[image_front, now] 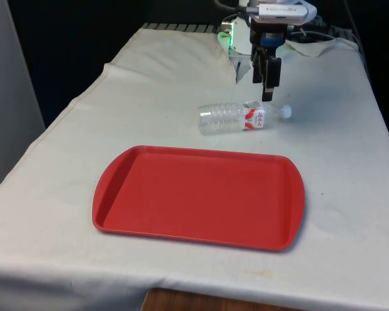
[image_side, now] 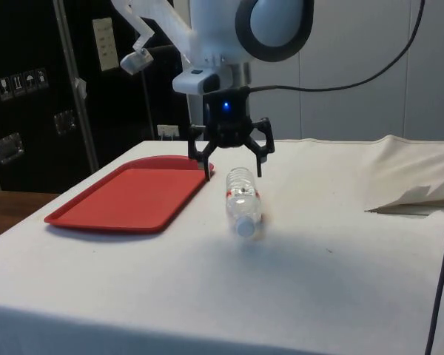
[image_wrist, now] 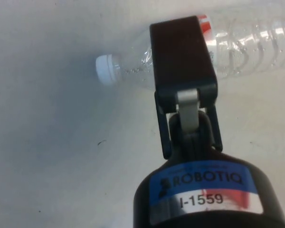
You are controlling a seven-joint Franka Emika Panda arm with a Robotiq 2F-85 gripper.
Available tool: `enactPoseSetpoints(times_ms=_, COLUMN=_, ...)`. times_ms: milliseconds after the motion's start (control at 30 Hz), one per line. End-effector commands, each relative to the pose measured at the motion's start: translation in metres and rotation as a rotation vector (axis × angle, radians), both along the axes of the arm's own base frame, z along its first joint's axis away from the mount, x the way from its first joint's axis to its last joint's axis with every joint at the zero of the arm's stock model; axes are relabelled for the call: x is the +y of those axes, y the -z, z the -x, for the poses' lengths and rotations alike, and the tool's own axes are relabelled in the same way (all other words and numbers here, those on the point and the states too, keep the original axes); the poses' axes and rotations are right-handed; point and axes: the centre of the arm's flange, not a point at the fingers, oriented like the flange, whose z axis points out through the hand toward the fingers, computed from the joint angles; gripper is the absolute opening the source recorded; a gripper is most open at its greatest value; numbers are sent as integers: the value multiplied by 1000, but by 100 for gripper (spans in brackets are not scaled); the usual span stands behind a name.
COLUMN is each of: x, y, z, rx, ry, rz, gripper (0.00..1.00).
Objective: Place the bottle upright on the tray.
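Clear plastic bottle (image_front: 241, 117) lay on its side at upper centre of the front view, beyond the red tray (image_front: 198, 196); the tool (image_side: 231, 168) hung above it, spread wide, holding nothing.

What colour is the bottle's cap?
White; the cap on the bottle shows best in the wrist view.

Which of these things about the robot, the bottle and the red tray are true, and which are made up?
1. The bottle lies on its side on the cloth. True.
2. The tray has the bottle on it. False: the tray holds nothing.
3. The gripper is open above the bottle. True.
4. The bottle's cap is blue. False: it is white.
5. The bottle is full of juice. False: it looks clear and empty.
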Motion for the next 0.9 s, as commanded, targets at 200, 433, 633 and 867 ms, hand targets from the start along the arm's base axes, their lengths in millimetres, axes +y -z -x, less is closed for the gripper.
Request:
enactPoseSetpoints(times_ms=200, x=-1, y=4, z=0, rx=-2, ry=-47, rz=23, gripper=100)
enactPoseSetpoints(times_ms=433, x=-5, y=3, z=-1, rx=-12, ry=-86, rz=67, gripper=100)
enactPoseSetpoints(times_ms=633, x=-7, y=3, z=-1, rx=-16, ry=-109, rz=93, gripper=100)
enactPoseSetpoints(times_ms=867, x=-8, y=2, z=-2, rx=-26, ry=-123, rz=123, gripper=100)
